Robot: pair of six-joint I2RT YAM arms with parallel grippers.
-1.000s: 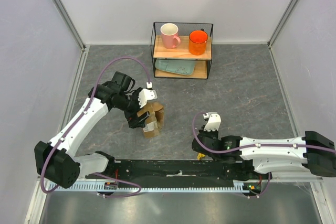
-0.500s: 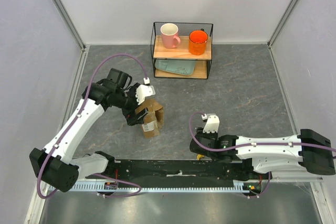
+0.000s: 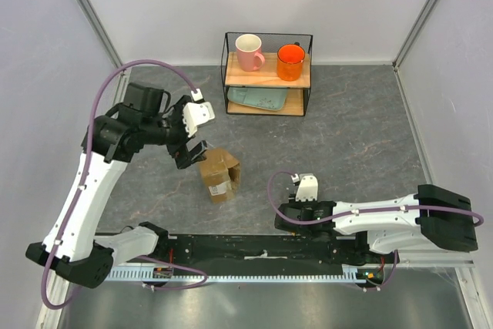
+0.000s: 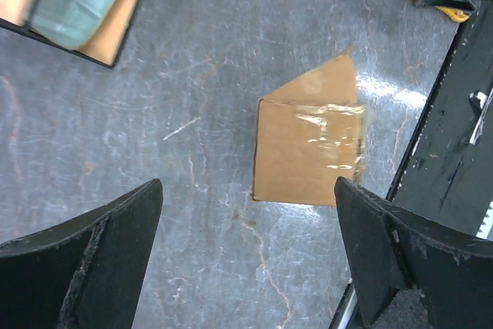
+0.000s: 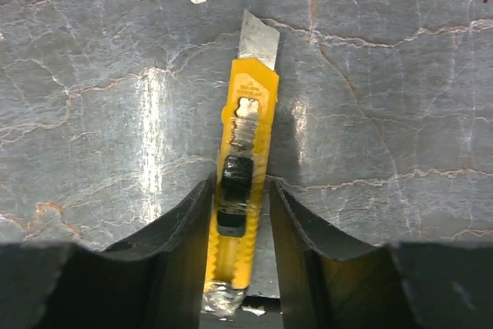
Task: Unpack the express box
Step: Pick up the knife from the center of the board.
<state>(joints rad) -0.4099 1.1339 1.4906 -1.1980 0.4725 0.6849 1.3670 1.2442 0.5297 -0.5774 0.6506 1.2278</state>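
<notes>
- Here, the express box (image 3: 219, 175) sits on the tabletop (image 3: 347, 129), left of the middle, with clear tape across one face. Whether its flaps are cut is hard to make out, and its contents are hidden.
- The left tool (image 3: 187, 148) hovers above the box, jaws spread wide and empty, likely leaving room.
- The right tool (image 5: 239, 198) straddles the yellow utility knife (image 5: 248, 113), which lies flat, blade out, probably meant for the tape. Whether the tool actually pinches the knife cannot be told.
</notes>
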